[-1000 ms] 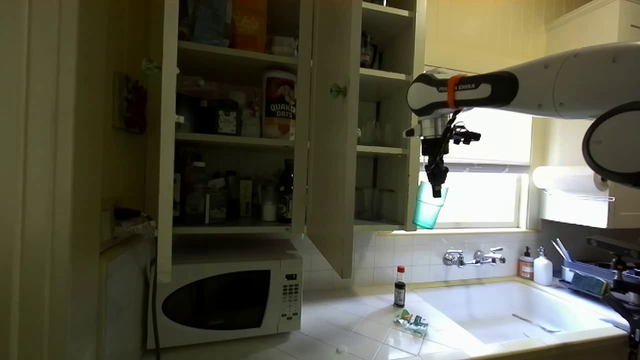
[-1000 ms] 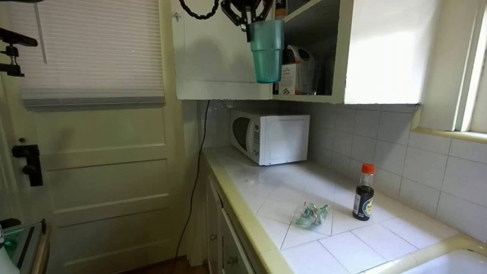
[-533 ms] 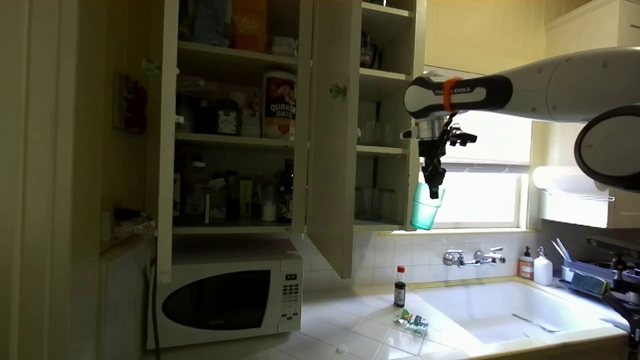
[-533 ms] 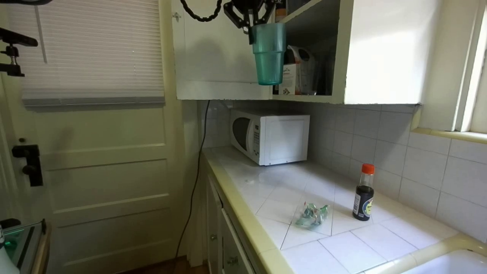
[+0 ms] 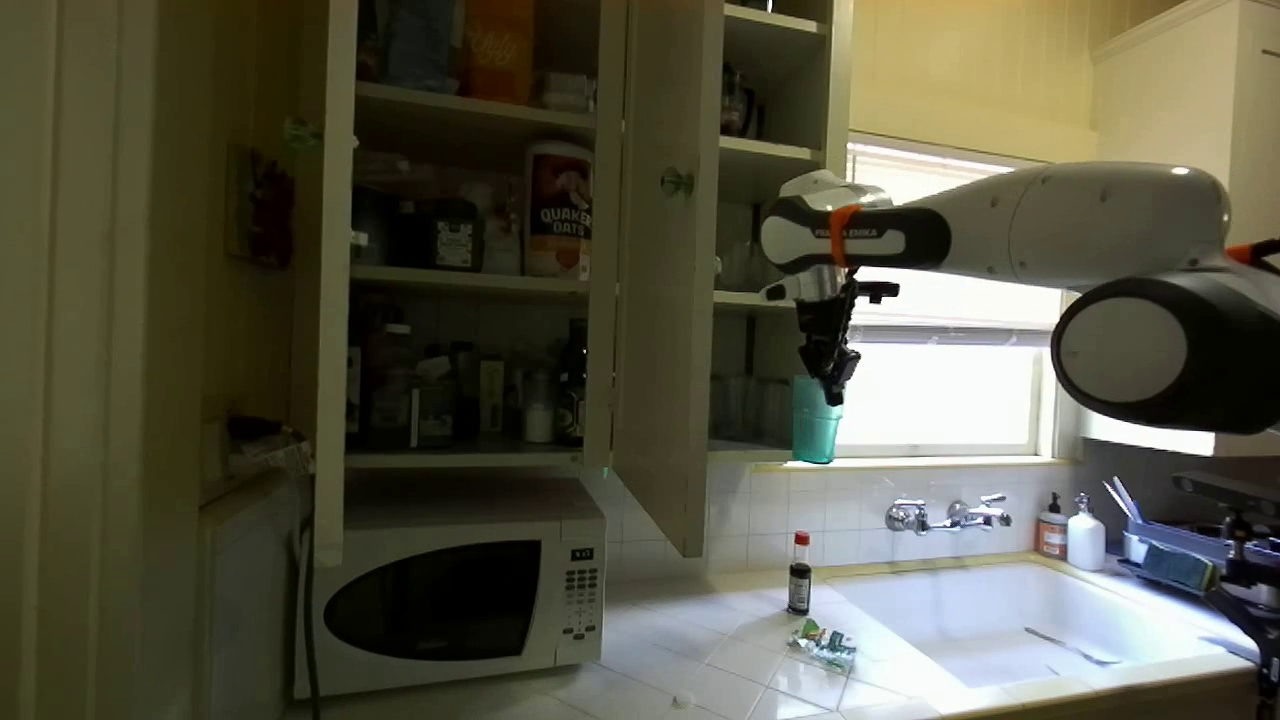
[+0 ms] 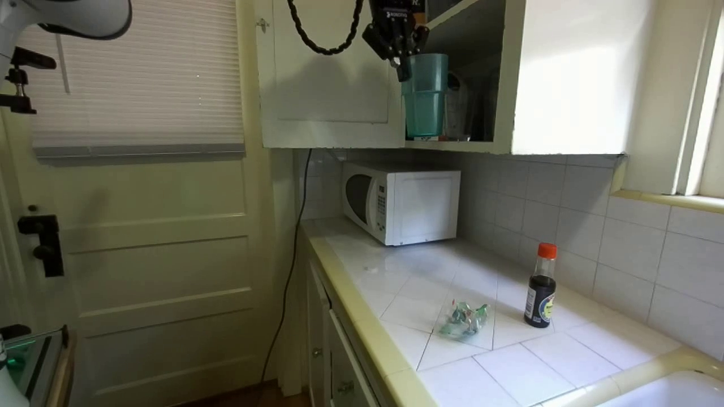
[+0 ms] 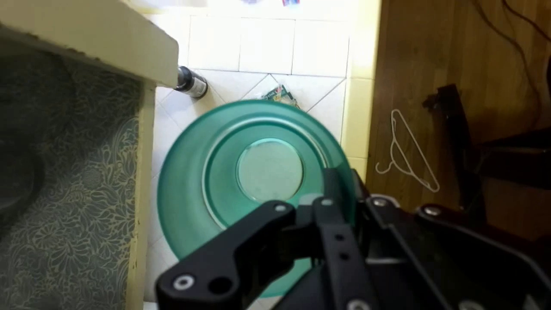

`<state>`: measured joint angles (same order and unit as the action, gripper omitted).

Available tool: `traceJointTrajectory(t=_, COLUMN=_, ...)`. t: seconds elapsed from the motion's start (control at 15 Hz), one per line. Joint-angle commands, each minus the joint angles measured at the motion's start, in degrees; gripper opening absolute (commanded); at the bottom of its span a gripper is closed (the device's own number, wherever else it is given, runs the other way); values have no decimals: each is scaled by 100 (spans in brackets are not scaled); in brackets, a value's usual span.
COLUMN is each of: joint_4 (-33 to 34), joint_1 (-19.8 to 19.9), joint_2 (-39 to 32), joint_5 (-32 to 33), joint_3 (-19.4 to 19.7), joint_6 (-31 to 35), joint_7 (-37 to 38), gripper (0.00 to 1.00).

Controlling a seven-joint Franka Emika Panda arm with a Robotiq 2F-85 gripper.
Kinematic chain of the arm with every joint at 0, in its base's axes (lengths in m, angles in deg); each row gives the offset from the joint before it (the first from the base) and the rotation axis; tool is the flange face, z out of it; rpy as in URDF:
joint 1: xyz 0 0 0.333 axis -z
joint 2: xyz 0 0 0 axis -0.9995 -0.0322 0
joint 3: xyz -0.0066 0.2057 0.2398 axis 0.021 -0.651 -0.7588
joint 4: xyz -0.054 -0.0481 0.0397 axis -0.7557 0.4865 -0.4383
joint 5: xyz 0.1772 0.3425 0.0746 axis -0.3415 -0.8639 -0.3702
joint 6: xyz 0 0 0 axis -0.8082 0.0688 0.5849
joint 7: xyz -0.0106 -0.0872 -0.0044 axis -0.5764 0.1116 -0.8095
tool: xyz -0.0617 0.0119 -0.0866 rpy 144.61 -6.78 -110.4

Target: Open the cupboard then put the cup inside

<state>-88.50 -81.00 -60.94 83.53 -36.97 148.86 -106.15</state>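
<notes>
My gripper (image 5: 833, 398) is shut on the rim of the teal cup (image 5: 815, 430) and holds it upright in the air. The cup also shows in an exterior view (image 6: 427, 110) and in the wrist view (image 7: 183, 189). One finger is inside the cup and one outside its wall in the wrist view (image 7: 348, 174). The cream-white cupboard (image 5: 770, 298) has its door (image 5: 660, 320) standing open, with glasses on its shelves. The cup hangs outside, near the cupboard's right side. In the wrist view a patterned shelf (image 7: 77, 232) lies left of the cup, behind the cupboard's edge (image 7: 140, 206).
A doorframe post (image 7: 103, 38) of the cupboard projects at upper left in the wrist view. Below are a tiled counter with a red-capped bottle (image 6: 542, 288), a plastic wrapper (image 6: 464, 320), a microwave (image 5: 450, 590) and the sink (image 5: 1000, 610). A crammed compartment (image 5: 470, 275) stands left.
My gripper and the cup have moved left and slightly down in an exterior view, closer to the cupboard. The gripper has turned, and the cup hangs straighter. The cupboard door has not moved.
</notes>
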Motion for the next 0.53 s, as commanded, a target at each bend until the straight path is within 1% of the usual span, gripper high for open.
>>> traceJointTrajectory(t=0.0, joint_4=1014, joint_1=-149, joint_2=-643, joint_5=606, joint_3=-50, joint_6=-172, joint_7=-927, gripper=2)
traceJointTrajectory(t=0.13, joint_4=1304, joint_1=-317, joint_2=-832, joint_5=966, joint_3=-25, joint_6=-34, joint_7=-1298, gripper=2)
traceJointTrajectory(t=0.27, joint_4=1631, joint_1=-429, joint_2=-1029, joint_5=1158, joint_3=-11, joint_6=267, joint_7=-1617, gripper=2)
traceJointTrajectory(t=0.47, joint_4=1767, joint_1=-420, joint_2=-1134, joint_5=1104, joint_3=-87, joint_6=1097, joint_7=-1801, gripper=2)
